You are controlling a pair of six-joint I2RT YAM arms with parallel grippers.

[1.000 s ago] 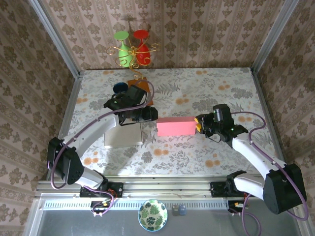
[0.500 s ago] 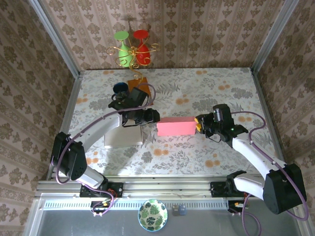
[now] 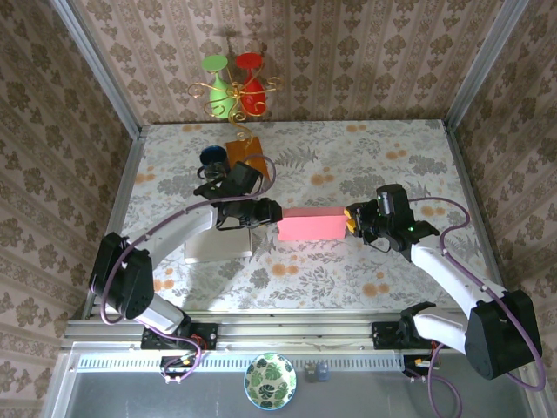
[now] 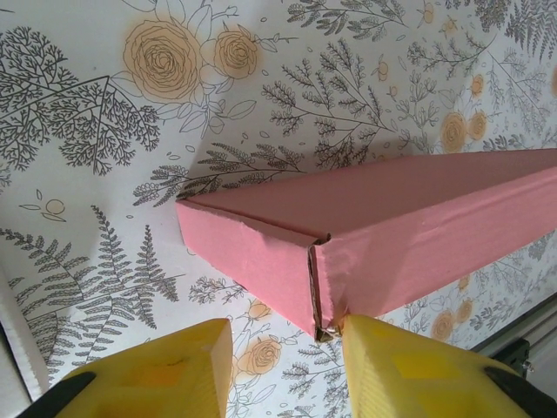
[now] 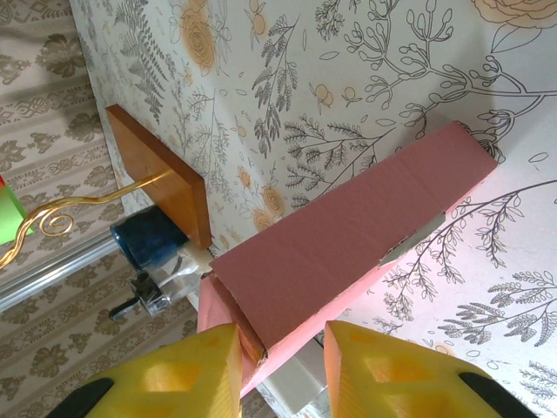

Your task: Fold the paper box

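Note:
The pink paper box (image 3: 309, 225) lies lengthwise on the flowered table (image 3: 383, 157) between my two arms. My left gripper (image 3: 272, 212) is at its left end. In the left wrist view the box (image 4: 418, 218) shows a split corner seam. That corner touches the inner tip of my right finger (image 4: 374, 348), and the left gripper (image 4: 283, 326) stands open with the corner in the gap. My right gripper (image 3: 349, 221) is at the box's right end. It (image 5: 280, 329) is open, with the corner of the box (image 5: 348, 235) between its tips. The left finger (image 5: 209, 357) meets the box wall.
A grey-white sheet (image 3: 218, 246) lies under my left arm. Behind it stand a wooden block (image 3: 247, 151) and a dark blue cup (image 3: 211, 157), also seen as block (image 5: 161, 178) and cup (image 5: 148, 235). A goblet stand (image 3: 233, 87) is at the back wall. A leaf-patterned bowl (image 3: 270, 380) sits off the table.
My left gripper has moved down to the box's left end, and its jaws have narrowed a little. The box and the right arm have stayed put.

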